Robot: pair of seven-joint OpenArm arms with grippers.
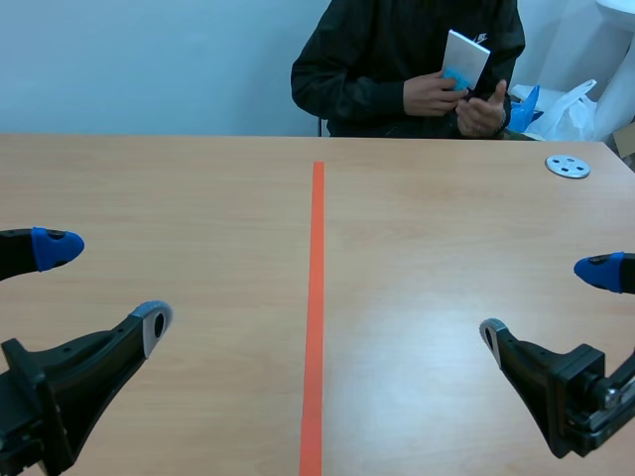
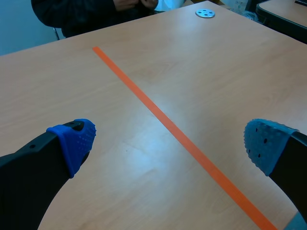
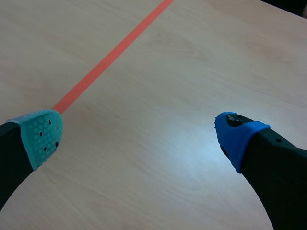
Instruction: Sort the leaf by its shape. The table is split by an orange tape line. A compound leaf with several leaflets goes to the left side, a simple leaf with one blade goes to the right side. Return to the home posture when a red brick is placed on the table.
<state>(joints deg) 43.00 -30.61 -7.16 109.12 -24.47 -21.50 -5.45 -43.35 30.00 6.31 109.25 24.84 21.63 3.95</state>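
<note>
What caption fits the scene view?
Open black left hand and open black right hand flank an orange tape line on a wooden table.

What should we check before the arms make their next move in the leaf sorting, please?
1. Leaf on the table: not ok, none in any view.
2. Red brick on the table: ok, none seen, so no call to home.
3. Left jaws apart and empty: ok.
4. Right jaws apart and empty: ok.
5. Orange tape line in plain sight between the arms: ok.
6. Whether the white card in the person's hands carries a leaf: cannot tell.
</note>
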